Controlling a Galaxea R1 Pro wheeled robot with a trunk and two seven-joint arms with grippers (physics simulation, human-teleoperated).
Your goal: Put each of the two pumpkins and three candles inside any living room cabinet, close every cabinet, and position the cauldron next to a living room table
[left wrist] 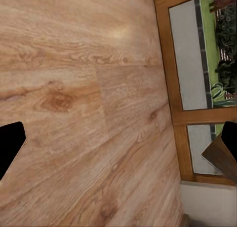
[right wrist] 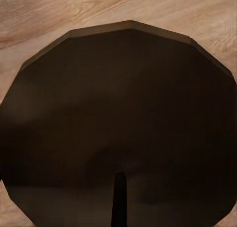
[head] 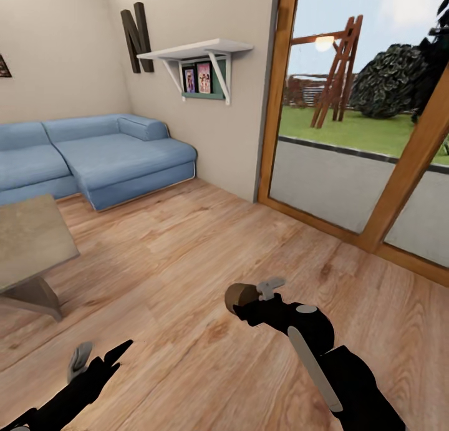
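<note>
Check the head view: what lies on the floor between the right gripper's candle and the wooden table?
Nothing: in the head view, bare wood floor runs from the candle to the table.

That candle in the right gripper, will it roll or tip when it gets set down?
The candle looks short and wide, so stood on its flat end it probably won't tip. Laid sideways on the wood floor, its round body would likely roll. It seems rigid in the right gripper.

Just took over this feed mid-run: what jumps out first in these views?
The right gripper holds a stubby brown cylinder, probably a candle, above the bare wood floor; the right wrist view is close against its dark round end. A blue corner sofa sits at the far wall, a wooden table at left, and a big glass door shows the garden.
</note>
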